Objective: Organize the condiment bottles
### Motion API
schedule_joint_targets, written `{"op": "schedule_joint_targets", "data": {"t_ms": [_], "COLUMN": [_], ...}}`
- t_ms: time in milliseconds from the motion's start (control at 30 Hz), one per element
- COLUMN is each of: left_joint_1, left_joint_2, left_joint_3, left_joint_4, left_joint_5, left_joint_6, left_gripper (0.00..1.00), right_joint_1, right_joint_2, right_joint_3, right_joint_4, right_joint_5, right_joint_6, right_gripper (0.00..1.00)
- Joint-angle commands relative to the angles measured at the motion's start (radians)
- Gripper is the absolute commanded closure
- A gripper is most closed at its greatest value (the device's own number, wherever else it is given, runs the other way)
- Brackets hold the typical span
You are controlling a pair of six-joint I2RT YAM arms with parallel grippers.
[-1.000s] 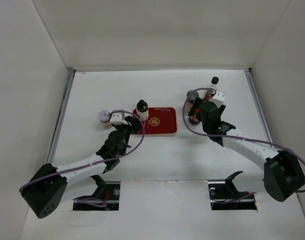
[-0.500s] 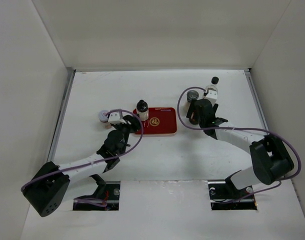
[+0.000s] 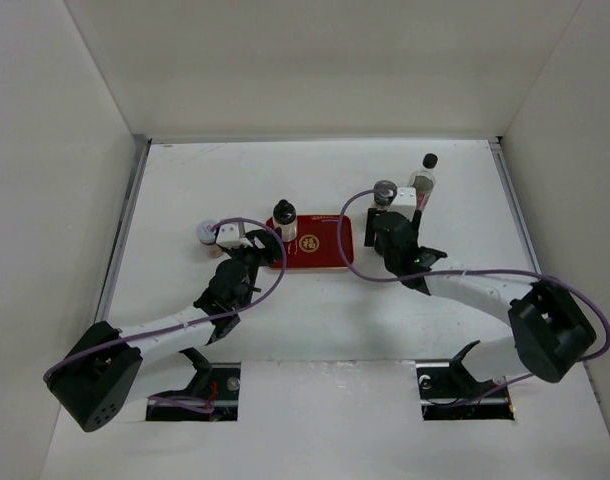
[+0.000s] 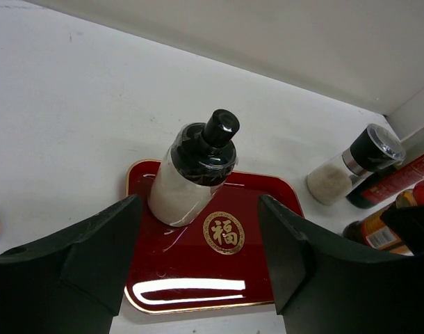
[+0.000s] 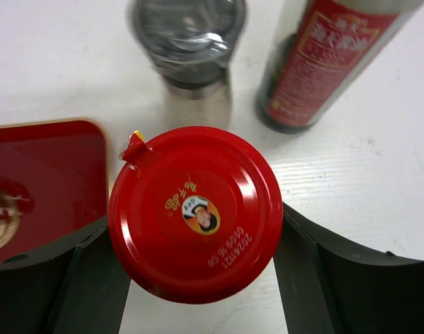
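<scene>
The black-capped white bottle (image 3: 284, 222) stands on the left end of the flat red tray (image 3: 320, 250); it also shows in the left wrist view (image 4: 191, 174). My left gripper (image 3: 259, 250) is open and empty just before it, at the tray's left edge (image 4: 201, 264). The pink-lidded jar (image 3: 206, 232) stands on the table left of it. My right gripper (image 3: 383, 224) is shut on the red-lidded jar (image 5: 196, 212), just right of the tray (image 5: 38, 174). The grey-lidded jar (image 3: 385, 188) and the tall black-capped bottle (image 3: 423, 180) stand right behind it (image 5: 188, 42) (image 5: 323, 62).
White walls enclose the table on three sides. A metal rail (image 3: 125, 230) runs along the left edge. The right arm's purple cable (image 3: 347, 235) loops over the tray's right end.
My right gripper has moved left and a little nearer the tray with the red-lidded jar, clear of the grey-lidded jar and tall bottle. The left gripper has barely moved.
</scene>
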State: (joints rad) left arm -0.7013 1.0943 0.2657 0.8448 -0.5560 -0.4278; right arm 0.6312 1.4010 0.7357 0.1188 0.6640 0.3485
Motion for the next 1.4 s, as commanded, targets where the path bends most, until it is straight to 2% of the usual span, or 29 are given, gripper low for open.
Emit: {"op": "schedule_joint_targets", "data": {"t_ms": [0,100,300,567,967,1133,1267,1367], "left_joint_1": [0.004,0.009,0.021,0.03,0.027,0.033,0.036,0.039], "left_joint_2": [-0.01,-0.007,-0.048,-0.027,-0.03,-0.01,-0.017,-0.005], "left_joint_3": [-0.002,-0.002,-0.026,-0.02,-0.019,-0.014,-0.02,-0.013], "left_joint_4": [0.066,0.066,0.066,0.066,0.057,0.057,0.065,0.059], "left_joint_5": [0.007,0.004,-0.033,-0.022,-0.024,-0.022,-0.021,-0.019], "left_joint_6": [-0.015,-0.02,-0.026,-0.028,-0.031,-0.032,-0.032,-0.032], "left_gripper": [0.34,0.34,0.31,0.3,0.26,0.26,0.26,0.26], "right_joint_1": [0.064,0.113,0.161,0.184,0.184,0.176,0.173,0.167], "right_joint_2": [-0.103,-0.076,0.12,0.352,0.484,0.492,0.446,0.379], "right_joint_3": [0.059,0.138,0.277,0.458,0.518,0.501,0.464,0.417], "right_joint_4": [0.137,0.146,0.287,0.348,0.392,0.404,0.395,0.387], "right_joint_5": [0.134,0.1,-0.032,-0.119,-0.147,-0.142,-0.133,-0.133], "right_joint_6": [-0.08,-0.103,-0.094,-0.066,-0.008,0.015,0.04,0.038], "right_gripper": [0.47,0.47,0.49,0.49,0.46,0.33,0.12,0.05]}}
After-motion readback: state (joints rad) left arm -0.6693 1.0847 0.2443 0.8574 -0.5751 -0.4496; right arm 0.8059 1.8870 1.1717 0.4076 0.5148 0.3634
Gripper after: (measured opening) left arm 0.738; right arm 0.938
